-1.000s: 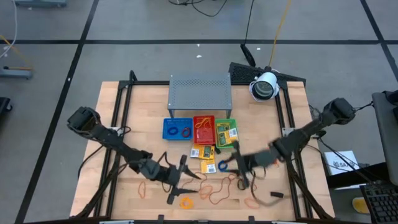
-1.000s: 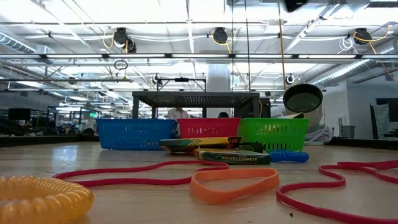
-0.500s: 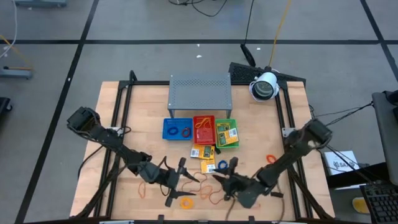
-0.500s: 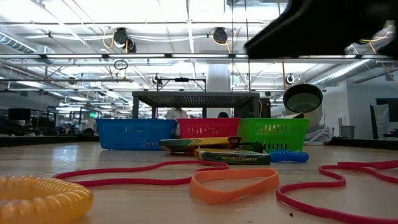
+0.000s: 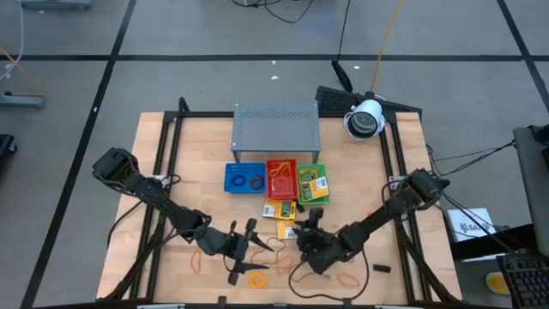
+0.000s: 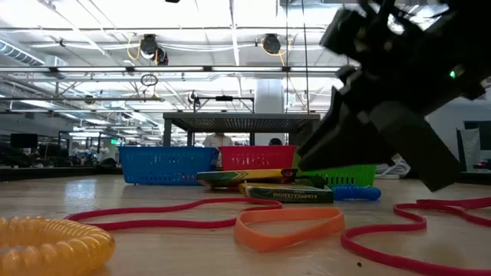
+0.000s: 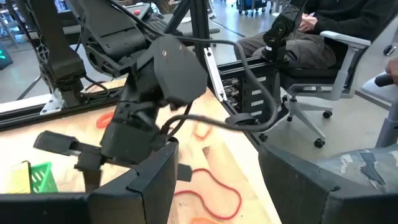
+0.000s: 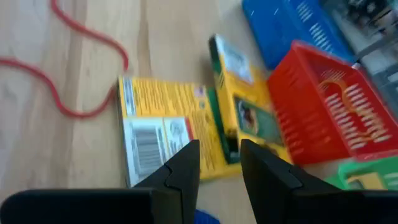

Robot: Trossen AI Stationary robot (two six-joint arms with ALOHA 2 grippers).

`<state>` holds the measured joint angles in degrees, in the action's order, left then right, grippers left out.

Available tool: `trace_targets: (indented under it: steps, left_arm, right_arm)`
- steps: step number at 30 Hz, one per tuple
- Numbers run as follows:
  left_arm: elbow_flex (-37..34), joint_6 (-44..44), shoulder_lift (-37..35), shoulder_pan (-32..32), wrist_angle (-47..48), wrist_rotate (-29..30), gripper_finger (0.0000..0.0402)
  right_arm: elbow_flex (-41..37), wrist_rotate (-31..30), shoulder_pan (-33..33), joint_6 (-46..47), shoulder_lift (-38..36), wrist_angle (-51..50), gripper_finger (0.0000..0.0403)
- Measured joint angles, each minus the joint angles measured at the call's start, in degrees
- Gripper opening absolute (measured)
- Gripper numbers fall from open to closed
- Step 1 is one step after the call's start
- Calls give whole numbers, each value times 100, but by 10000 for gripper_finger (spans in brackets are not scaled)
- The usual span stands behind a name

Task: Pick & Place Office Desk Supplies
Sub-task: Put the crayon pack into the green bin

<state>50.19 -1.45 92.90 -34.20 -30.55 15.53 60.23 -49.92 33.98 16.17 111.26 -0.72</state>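
Two yellow-and-green packets [image 5: 283, 219] lie flat on the table, near the trays. My right gripper [image 5: 306, 228] hangs over them, slightly open. In the right wrist view its gripper [image 8: 219, 177] looks down on the nearer packet [image 8: 161, 134] and on a blue ring [image 8: 205, 218]. The low view shows the right arm's dark body [image 6: 399, 92] above the packets [image 6: 288, 192] and clear of them. My left gripper [image 5: 244, 251] is part open over the near middle of the table, by the red rubber bands [image 5: 296, 270] and an orange ring [image 5: 257, 278].
The blue tray [image 5: 244, 178], red tray [image 5: 280, 163] and green tray [image 5: 319, 169] stand in a row in front of the grey shelf [image 5: 276, 127]. The green tray holds a packet. Orange bands [image 5: 196, 260] and a black piece [image 5: 382, 269] lie near the table's near edge.
My right gripper swung from right of the packets toward the near edge. It then came back toward the far left, over the packets and the blue ring. In the low view its dark body came down into the picture. My left arm stayed put.
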Motion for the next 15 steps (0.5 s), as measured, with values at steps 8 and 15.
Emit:
trace_targets:
  steps: [8, 15]
  left_arm:
    - [0, 11, 0, 88, 44, 3, 234]
    - [-2, 46, 0, 84, 50, 3, 234]
  right_arm:
    - [-88, 369, -304, 271, -2, -125, 105]
    - [-219, 354, -430, 419, -7, -81, 105]
